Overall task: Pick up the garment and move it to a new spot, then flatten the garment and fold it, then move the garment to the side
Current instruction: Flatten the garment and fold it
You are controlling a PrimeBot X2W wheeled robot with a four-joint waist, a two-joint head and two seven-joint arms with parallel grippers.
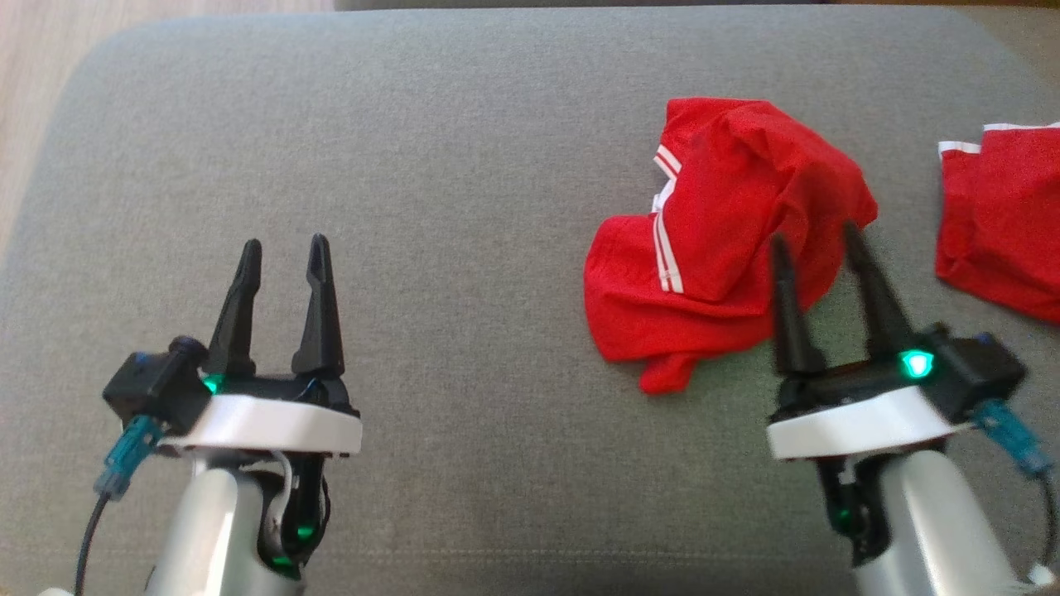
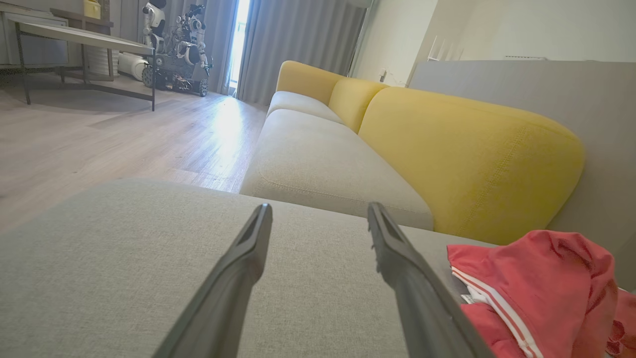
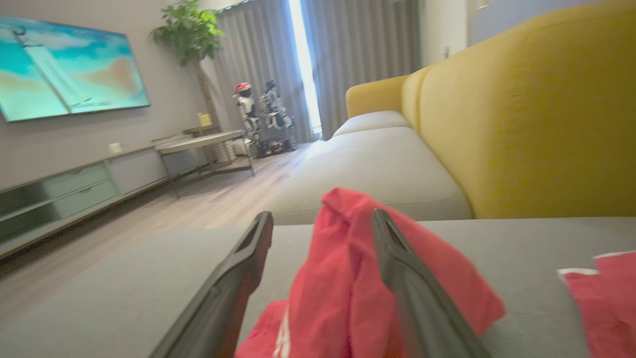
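Two garments: crumpled garment [image 1: 720, 240], second garment [image 1: 1006, 223]. Two grippers: left gripper [image 1: 285, 242], right gripper [image 1: 814, 233]. One cushion [image 1: 497, 165], one sofa [image 2: 472, 149], one plant [image 3: 186, 30]

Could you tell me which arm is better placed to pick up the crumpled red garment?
The right: the right gripper, open, is at the crumpled red garment; the left gripper sits over bare cushion, well aside.

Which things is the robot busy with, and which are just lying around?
For the job: crumpled red garment with white stripes; open right hand at its edge; open left hand; grey fabric cushion beneath.
Just lying about: other red white-edged garment at the cushion's edge; yellow sofa; wooden floor.
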